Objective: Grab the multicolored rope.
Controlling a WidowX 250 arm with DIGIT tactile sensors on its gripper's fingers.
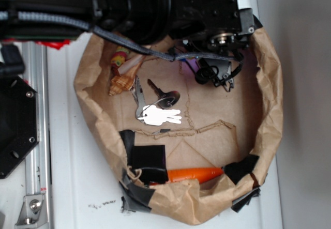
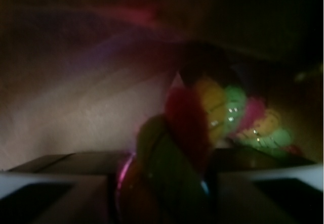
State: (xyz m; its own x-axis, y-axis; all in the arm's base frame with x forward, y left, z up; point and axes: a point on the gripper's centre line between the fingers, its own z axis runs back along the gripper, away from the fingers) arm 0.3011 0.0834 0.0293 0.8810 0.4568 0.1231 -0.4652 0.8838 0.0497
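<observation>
The multicolored rope (image 2: 177, 153) is seen in the wrist view between the two fingers (image 2: 55, 188) of the gripper (image 2: 167, 193), at the paper nest's (image 1: 269, 110) far edge. Whether it is already pinched cannot be told, because the picture is dark and blurred.

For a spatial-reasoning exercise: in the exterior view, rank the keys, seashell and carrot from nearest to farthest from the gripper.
1. Keys, mid-bag, nearest the gripper.
2-3. Seashell, at the left, and carrot, at the bottom edge: too close to call.
</observation>
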